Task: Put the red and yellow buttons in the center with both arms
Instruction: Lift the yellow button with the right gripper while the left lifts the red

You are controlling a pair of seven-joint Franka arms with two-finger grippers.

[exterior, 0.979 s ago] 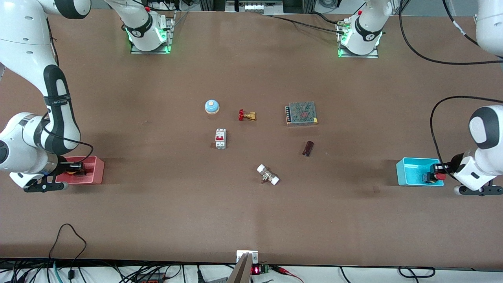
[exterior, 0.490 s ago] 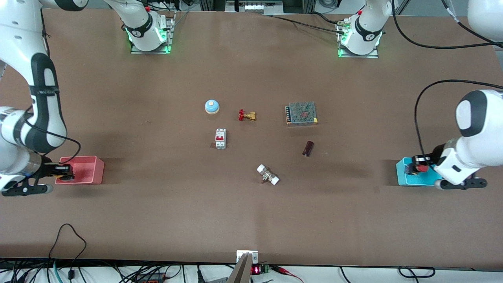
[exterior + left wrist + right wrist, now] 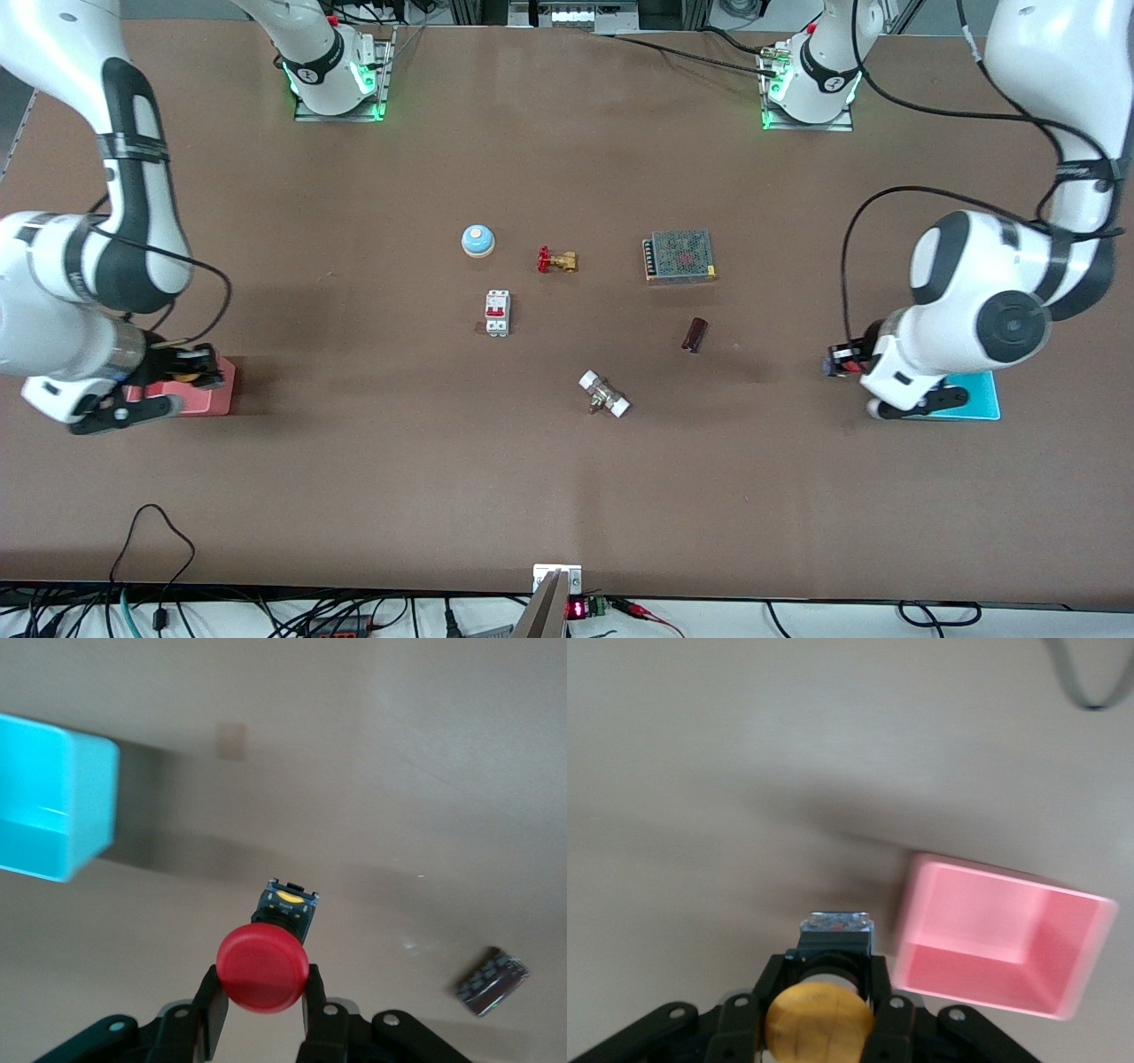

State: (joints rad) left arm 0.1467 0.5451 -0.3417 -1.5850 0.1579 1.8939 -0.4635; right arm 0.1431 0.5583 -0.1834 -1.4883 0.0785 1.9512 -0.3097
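Note:
My left gripper [image 3: 840, 360] is shut on the red button [image 3: 263, 966], gripping its red cap with the black body pointing down. It hangs over bare table just past the cyan bin [image 3: 974, 400] toward the table's middle. My right gripper [image 3: 197, 365] is shut on the yellow button [image 3: 819, 1023] and holds it over the edge of the pink bin [image 3: 211, 397]. The yellow cap shows in the front view [image 3: 184, 373]. The center [image 3: 594, 332] is bare brown tabletop among the small parts. The left wrist view shows the left gripper [image 3: 262, 979], the right wrist view the right gripper [image 3: 828, 992].
Round the center lie a blue bell [image 3: 477, 240], a brass valve [image 3: 556, 260], a mesh-topped power supply [image 3: 679, 255], a white breaker [image 3: 497, 313], a dark cylinder [image 3: 695, 334] and a white-ended fitting [image 3: 604, 394]. Both bins look empty in the wrist views, cyan [image 3: 53, 806] and pink [image 3: 1001, 939].
Both grippers have risen out of their bins with the buttons. The left one moved clear of the cyan bin toward the middle; the right one moved to the pink bin's inner edge.

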